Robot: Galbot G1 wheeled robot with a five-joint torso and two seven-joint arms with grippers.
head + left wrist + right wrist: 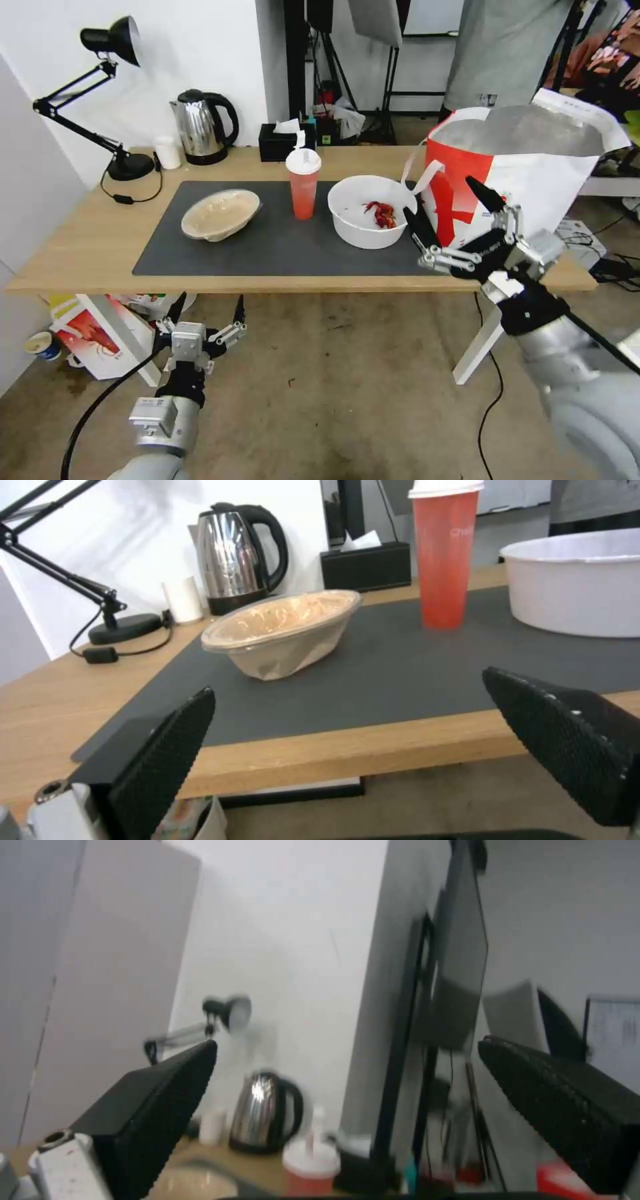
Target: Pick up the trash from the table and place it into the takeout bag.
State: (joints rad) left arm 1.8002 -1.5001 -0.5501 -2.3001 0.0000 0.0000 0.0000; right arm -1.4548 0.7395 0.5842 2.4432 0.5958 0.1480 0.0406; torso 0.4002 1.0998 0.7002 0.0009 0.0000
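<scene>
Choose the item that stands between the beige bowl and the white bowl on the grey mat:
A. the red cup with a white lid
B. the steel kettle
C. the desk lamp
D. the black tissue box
A: in the head view the red cup stands upright on the mat, with the beige bowl on one side and the white bowl on the other.

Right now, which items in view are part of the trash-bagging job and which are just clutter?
Job items:
- white bowl with crayfish scraps
- red cup
- beige oval bowl
- takeout bag
- table

Just lying about:
- steel kettle
- black tissue box
- desk lamp
- printed box on the floor
</scene>
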